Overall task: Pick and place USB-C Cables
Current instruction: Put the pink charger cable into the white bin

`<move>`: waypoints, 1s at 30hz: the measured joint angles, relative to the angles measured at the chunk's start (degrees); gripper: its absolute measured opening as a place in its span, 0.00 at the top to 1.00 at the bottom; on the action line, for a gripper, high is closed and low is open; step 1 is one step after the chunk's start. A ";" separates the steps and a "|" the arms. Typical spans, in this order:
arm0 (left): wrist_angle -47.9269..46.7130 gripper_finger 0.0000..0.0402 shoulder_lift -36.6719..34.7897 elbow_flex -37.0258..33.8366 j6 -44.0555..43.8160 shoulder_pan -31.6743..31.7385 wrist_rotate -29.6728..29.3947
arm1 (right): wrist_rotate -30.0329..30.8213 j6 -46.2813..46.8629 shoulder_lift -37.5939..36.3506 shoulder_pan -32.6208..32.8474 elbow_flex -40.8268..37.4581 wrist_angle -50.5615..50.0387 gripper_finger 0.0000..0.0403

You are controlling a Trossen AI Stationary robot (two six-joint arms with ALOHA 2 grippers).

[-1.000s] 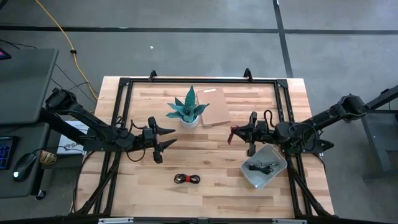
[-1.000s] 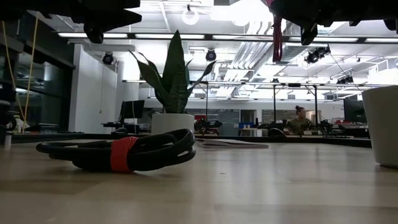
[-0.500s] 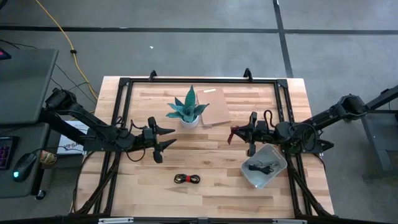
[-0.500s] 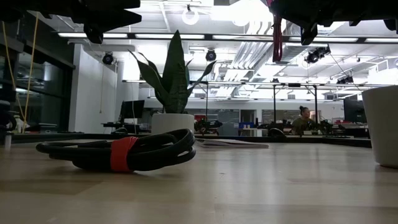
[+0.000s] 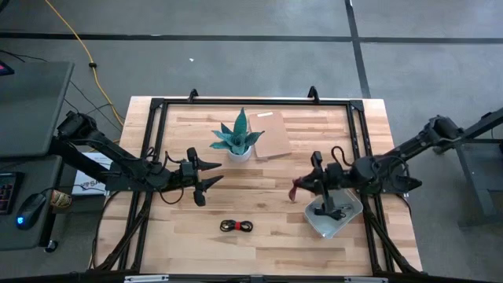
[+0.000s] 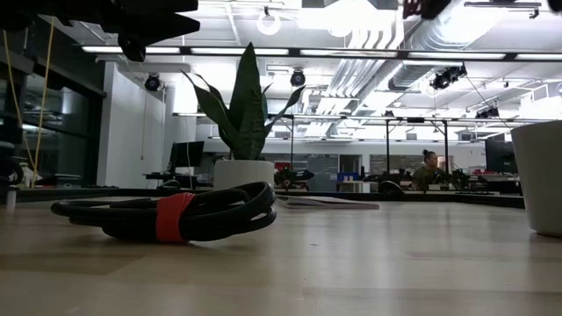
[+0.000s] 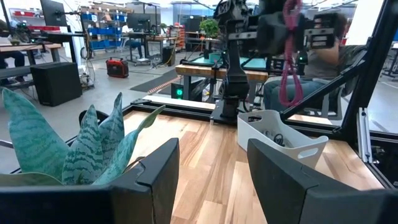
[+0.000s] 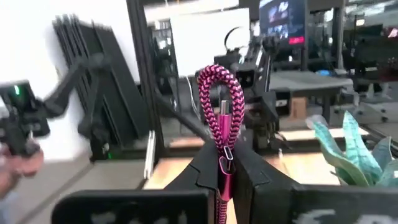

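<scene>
While the right gripper (image 8: 227,165) pinches the pink cable (image 8: 219,93) between fully closed fingers, it hangs just left of the grey tray (image 5: 351,218), which sits toward 4 o'clock on the counter (image 5: 275,236). From above, the cable shows only as a small reddish-pink loop at the gripper's tip, and the loop stands up stiffly above the fingers in the wrist view. I judge it light, braided and springy: it keeps its bend yet will flop once released, and the woven jacket should give good friction. Pinching across the doubled strands near the plug end, as now, looks secure.

Inside the tray lies at least 1 dark cable (image 5: 334,211), seemingly already placed. The red-and-black cable (image 5: 236,226) lies coiled at 6 o'clock on the counter, bound by a red strap (image 6: 173,217). That soft, thicker bundle is best taken across the strap, where the strands stay together.

Near 9 o'clock, the left gripper (image 5: 206,178) waits with fingers partly open and empty, close to the potted plant (image 5: 237,138).
</scene>
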 joint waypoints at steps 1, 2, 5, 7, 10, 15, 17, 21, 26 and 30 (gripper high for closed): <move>0.00 0.58 0.00 0.00 0.06 0.00 0.01 | 1.80 -0.56 0.02 1.31 1.65 -3.08 0.99; 0.00 0.58 0.00 0.00 0.11 0.00 0.00 | 3.85 -0.84 0.15 2.57 3.16 -5.95 0.99; 0.00 0.58 0.00 0.00 0.02 -0.01 0.02 | 9.35 -0.07 0.48 5.73 7.32 -15.50 0.99; 0.00 0.58 0.01 0.00 0.00 0.00 0.03 | 11.21 2.58 0.48 7.14 10.24 -22.80 0.99; 0.02 0.58 0.02 0.00 -0.03 -0.02 0.11 | 12.91 7.40 0.48 9.03 13.90 -33.44 0.99; 0.00 0.58 0.02 0.00 -2.18 0.00 0.13 | 15.43 14.87 0.67 11.38 18.22 -45.20 0.99; -0.04 0.58 0.02 0.00 -2.69 -0.02 0.13 | 15.62 16.96 1.07 12.03 19.47 -47.85 0.99; -0.06 0.58 0.02 0.00 -2.81 -0.01 0.20 | 15.79 20.10 1.94 12.93 20.99 -52.03 0.99; -0.04 0.58 0.02 0.00 -2.84 -0.02 0.20 | 14.19 24.45 3.76 13.11 21.51 -55.81 0.99; -0.05 0.58 0.02 0.00 -2.85 -0.02 0.20 | 10.54 28.83 5.60 13.52 21.51 -59.34 0.99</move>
